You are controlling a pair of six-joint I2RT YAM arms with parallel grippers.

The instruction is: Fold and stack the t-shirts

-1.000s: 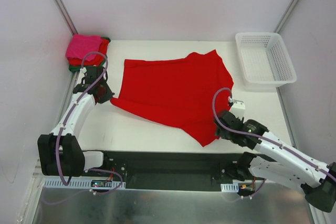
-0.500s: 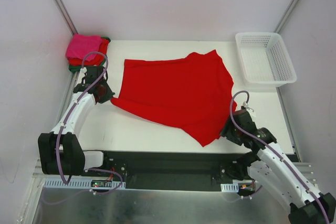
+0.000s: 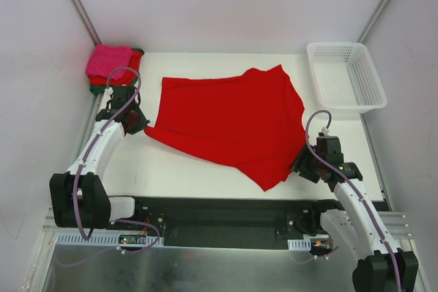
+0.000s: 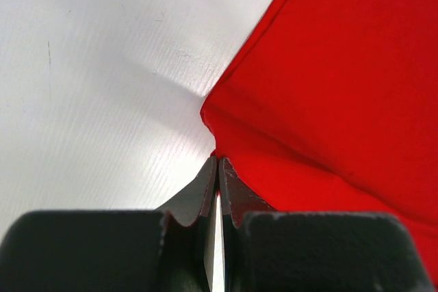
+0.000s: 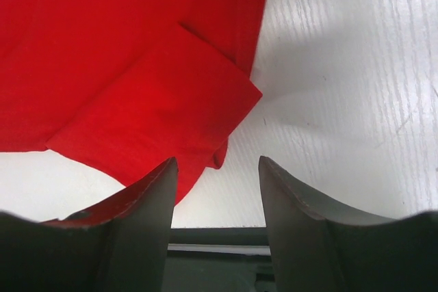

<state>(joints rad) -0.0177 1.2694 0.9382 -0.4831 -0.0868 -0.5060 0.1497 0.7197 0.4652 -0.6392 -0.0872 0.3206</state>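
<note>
You are at the start of folding the red t-shirt (image 3: 226, 121), which lies spread flat in the middle of the table (image 3: 171, 169). Your left gripper (image 3: 140, 128) has its jaws pressed together on the shirt's left corner. Your right gripper (image 3: 300, 163) hovers with jaws apart, holding nothing, just beside the near-right sleeve. Next, I judge, you bring it onto that sleeve and close. The folded stack (image 3: 113, 66) sits at the far left.

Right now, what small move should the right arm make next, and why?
Probably ease the right end effector forward over the sleeve and close. Its jaws stand open at the edge of the red t-shirt, while the left end effector is shut on the opposite corner.
</note>
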